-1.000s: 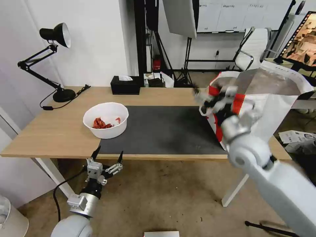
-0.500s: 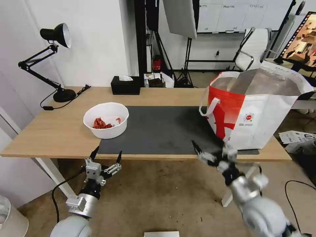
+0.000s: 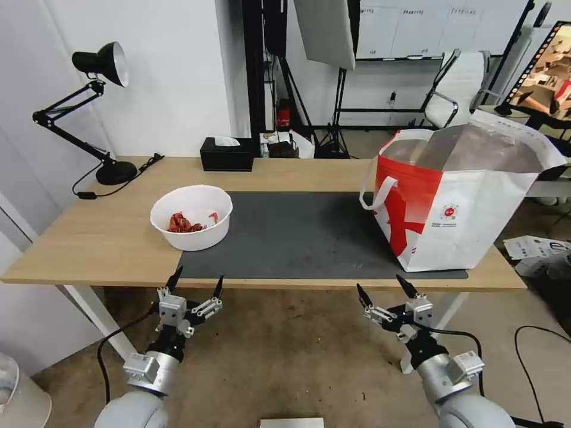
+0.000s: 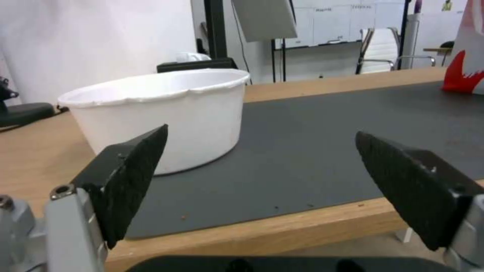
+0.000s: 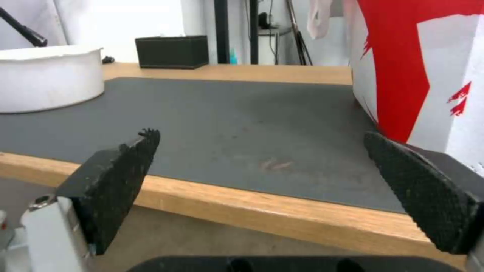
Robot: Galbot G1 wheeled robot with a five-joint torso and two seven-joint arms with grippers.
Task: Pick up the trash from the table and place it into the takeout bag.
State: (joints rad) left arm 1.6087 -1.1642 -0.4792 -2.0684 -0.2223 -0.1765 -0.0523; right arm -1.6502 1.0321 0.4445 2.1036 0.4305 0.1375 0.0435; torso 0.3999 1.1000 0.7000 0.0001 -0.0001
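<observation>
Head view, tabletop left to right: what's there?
Lamp → bowl → tissue box → mat → takeout bag.

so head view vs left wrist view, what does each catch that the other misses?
Head alone: the red shells inside the bowl, the bag's foil-lined open top, the lamp, and the right pincer, open below the table's front edge. Left wrist alone: the bowl's side wall close up between the open left pincer's fingers. Both: bowl, mat, table, tissue box, bag.
</observation>
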